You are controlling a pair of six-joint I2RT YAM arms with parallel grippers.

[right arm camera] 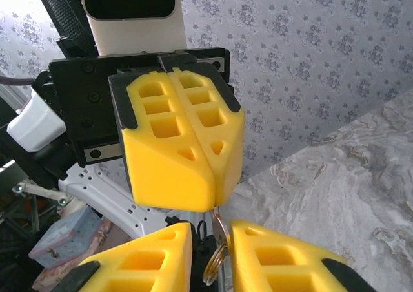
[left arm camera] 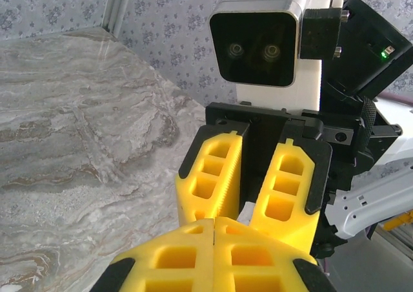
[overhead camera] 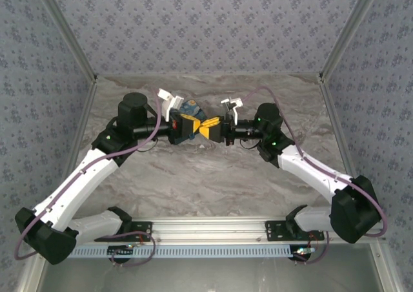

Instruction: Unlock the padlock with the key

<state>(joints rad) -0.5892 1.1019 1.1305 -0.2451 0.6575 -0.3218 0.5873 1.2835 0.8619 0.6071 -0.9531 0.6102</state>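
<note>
I record yellow fingers on left gripper (right arm camera: 210,188) and right gripper (left arm camera: 248,208), grey-veined marble table (overhead camera: 206,182), floral blue-grey walls (overhead camera: 206,27), 2 purple cables (overhead camera: 157,119)

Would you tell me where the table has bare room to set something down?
Crowded: centre-back, where left gripper and right gripper meet. Free: the table from there to the near rail, plus the strip along the back wall.
</note>
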